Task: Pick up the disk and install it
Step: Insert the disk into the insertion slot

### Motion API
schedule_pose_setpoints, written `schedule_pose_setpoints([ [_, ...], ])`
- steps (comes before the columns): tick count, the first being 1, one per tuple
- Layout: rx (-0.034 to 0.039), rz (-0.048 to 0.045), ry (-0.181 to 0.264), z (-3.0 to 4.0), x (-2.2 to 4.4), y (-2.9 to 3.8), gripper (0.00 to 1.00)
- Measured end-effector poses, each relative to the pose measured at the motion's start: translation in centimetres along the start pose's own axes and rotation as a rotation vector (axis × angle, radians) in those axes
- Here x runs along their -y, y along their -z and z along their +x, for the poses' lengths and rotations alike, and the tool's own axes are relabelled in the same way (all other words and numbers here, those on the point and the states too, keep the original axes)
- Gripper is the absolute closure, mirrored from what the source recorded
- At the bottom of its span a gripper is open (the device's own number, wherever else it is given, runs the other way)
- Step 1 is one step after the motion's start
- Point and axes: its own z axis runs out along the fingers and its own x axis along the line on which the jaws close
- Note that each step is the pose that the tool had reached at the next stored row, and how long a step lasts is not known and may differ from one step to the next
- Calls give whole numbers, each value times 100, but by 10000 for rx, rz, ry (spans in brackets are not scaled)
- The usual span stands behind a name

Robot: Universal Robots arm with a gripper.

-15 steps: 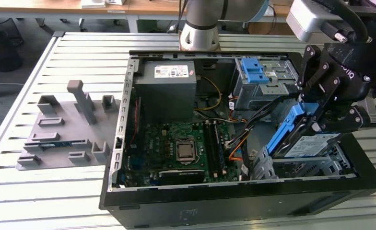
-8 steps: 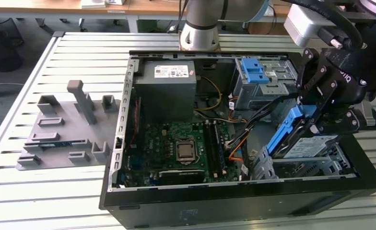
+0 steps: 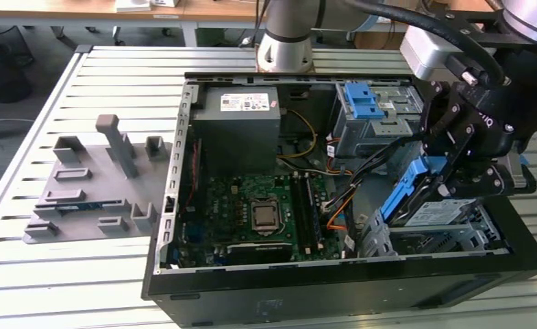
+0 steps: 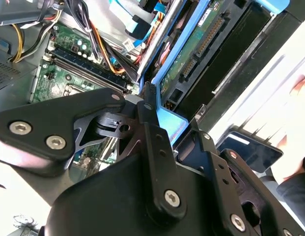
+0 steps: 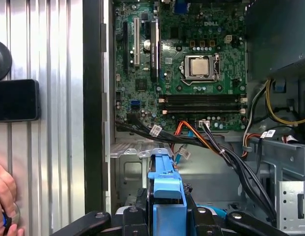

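The disk (image 3: 430, 212) is a silver drive with a white label in a blue bracket. It hangs tilted, one end down in the metal drive cage (image 3: 451, 241) at the case's corner on the exterior view's right. My gripper (image 3: 453, 177) is shut on its upper end. In the first wrist view the blue bracket (image 5: 166, 189) sits between the black fingers (image 5: 135, 216) of the gripper (image 5: 166, 219). The second wrist view shows the disk's green circuit board side (image 4: 191, 49), with the gripper (image 4: 162, 125) clamped on the bracket.
The open black computer case (image 3: 342, 291) holds a motherboard (image 3: 259, 212), a grey power-supply box (image 3: 241, 116), a light-blue latch (image 3: 364, 103) and loose cables (image 5: 211, 142) near the cage. A grey fixture (image 3: 95, 185) lies on the slatted table. A person's hand (image 5: 2, 196) and a black device (image 5: 14, 101) are beside the case.
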Motion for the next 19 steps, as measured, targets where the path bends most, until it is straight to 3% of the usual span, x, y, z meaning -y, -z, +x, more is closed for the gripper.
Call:
schedule_pose_setpoints([
  [19,1,0,0,0,2,-196,64],
])
